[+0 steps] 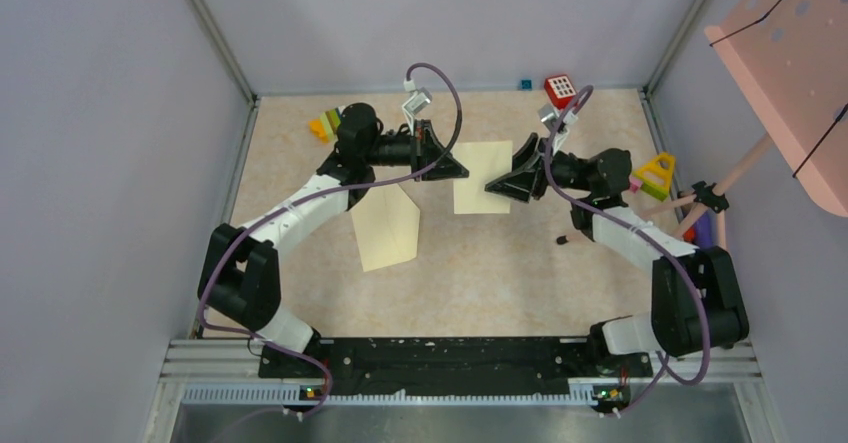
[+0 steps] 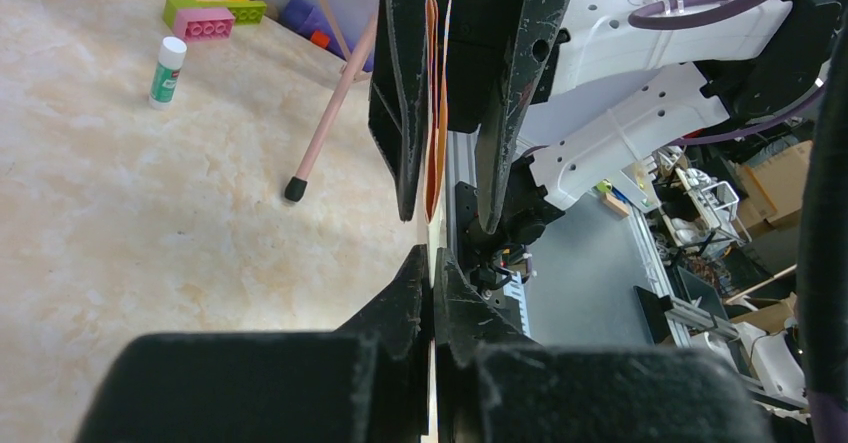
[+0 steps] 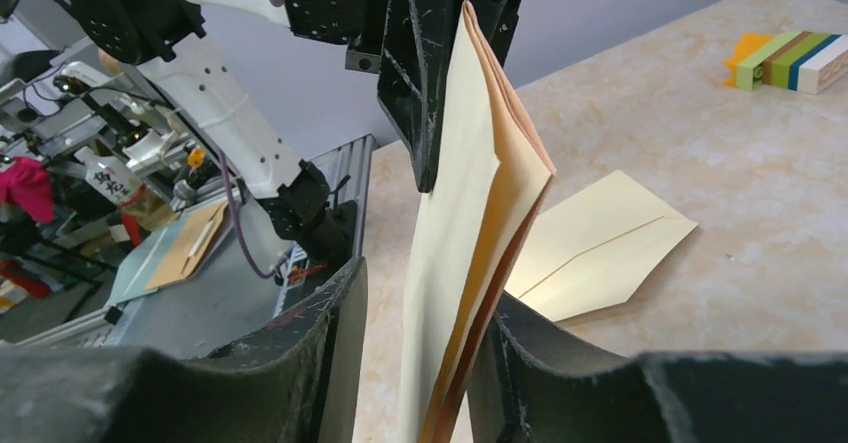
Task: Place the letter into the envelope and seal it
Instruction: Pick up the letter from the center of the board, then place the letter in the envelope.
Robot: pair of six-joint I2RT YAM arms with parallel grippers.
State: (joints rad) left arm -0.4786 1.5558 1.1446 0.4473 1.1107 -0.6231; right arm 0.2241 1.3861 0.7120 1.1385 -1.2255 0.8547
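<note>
Seen from above, two black-and-white robot arms reach inward over a beige marbled table (image 1: 500, 273) and meet near its middle. Between them they hold the letter (image 1: 480, 198), a folded cream sheet raised on edge above the surface.

The left gripper (image 1: 460, 170) has its jaws pressed together on one edge of the letter. Its own wrist camera shows the two fingertips pinched on the thin paper. The right gripper (image 1: 495, 183) sits astride the opposite edge with its jaws apart. In the right wrist view one finger touches the paper and a gap shows beside the other, so it appears not to be clamping, though the angle makes this hard to confirm.

The envelope (image 1: 385, 228) lies flat on the table just beside the letter, on the left arm's side. It is pale cream-yellow, and its pointed flap is open and aimed away from the arm bases. Neither gripper touches it.

Off to the side lie toy blocks (image 1: 324, 125) and a small white-and-green glue stick (image 2: 167, 71) (possibly meant for the flap).

The task looks early. The letter is folded and lifted, but it is not yet inside the envelope. Lining it up with the envelope's mouth, sliding it in, folding the flap and sealing it all remain.
</note>
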